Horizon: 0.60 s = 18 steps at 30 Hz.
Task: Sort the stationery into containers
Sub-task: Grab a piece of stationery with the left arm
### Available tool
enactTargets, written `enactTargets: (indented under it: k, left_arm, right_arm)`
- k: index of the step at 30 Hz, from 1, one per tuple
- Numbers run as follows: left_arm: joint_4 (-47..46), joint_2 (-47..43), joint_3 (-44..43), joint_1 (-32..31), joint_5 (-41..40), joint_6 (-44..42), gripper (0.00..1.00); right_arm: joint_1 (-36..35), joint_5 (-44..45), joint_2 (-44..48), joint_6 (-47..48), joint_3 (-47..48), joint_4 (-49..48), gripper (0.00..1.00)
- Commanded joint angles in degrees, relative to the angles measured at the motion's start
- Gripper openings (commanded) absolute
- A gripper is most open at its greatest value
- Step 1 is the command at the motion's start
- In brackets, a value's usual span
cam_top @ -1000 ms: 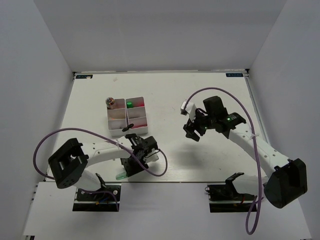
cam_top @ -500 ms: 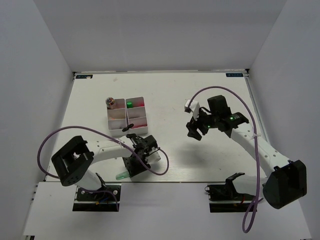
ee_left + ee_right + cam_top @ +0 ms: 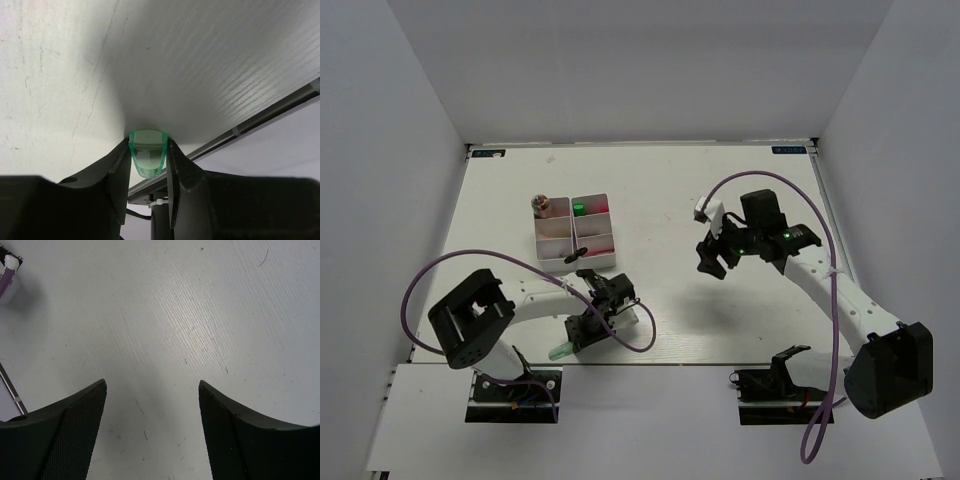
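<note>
Left gripper [image 3: 148,150]: jaws clamped on one end of the pale green marker [image 3: 147,159], close to the table [image 3: 200,60] by its near edge, near the white trays [image 3: 572,238]. Right gripper [image 3: 151,387]: jaws spread wide, holding nothing, well apart from the trays

Two white three-compartment trays [image 3: 552,243] sit side by side on the bench's left half, a green item [image 3: 579,208] and a pink one [image 3: 600,207] in the right-hand tray's far compartment, while a pale green marker [image 3: 147,154] sits near the front edge, pinched between the left jaws.
</note>
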State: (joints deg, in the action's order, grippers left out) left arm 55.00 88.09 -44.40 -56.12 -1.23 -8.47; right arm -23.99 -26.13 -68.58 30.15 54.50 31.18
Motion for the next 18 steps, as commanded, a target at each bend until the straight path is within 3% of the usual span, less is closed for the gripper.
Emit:
enactTargets:
  k: [1,3,6,8,9,10,11,12,18]
  left_arm:
    - [-3.1,0.2,0.5,-0.3,0.2,0.8,0.12]
    - [-2.4,-1.2,-1.6,0.1,-0.4,1.3,0.09]
    - [-1.5,-5.6,-5.9,2.0,0.0,2.6,0.03]
    - [-2.2,-9.8,-9.6,4.1,0.9,3.8,0.00]
    - [-2.5,-10.8,-10.5,4.8,1.1,4.5,0.00]
    - [-3.1,-11.7,-12.0,5.2,1.1,5.3,0.00]
    - [-5.1,-14.1,-12.7,7.0,2.3,5.7,0.00]
    - [-6.1,-14.8,-14.4,7.7,2.9,6.5,0.00]
    - [-20.0,-18.5,-15.1,12.3,0.4,10.5,0.00]
  right_arm:
    - [0.8,-1.9,1.6,-0.8,0.3,-0.5,0.76]
    - [1.0,-1.9,1.7,-0.8,0.2,-0.5,0.76]
    - [1.5,-2.2,1.3,-0.2,0.3,0.2,0.86]
    - [1.5,-3.4,1.1,0.3,0.1,1.1,0.82]
    - [1.7,-4.0,1.1,1.0,0.1,1.3,0.75]
    - [1.8,-4.7,0.3,1.0,0.4,1.7,0.41]
    - [1.8,-5.0,-0.1,0.6,0.6,2.5,0.17]
    - [1.9,-5.3,-1.2,-0.1,1.0,2.6,0.00]
    - [1.8,-6.7,-1.7,-1.0,0.4,1.3,0.00]
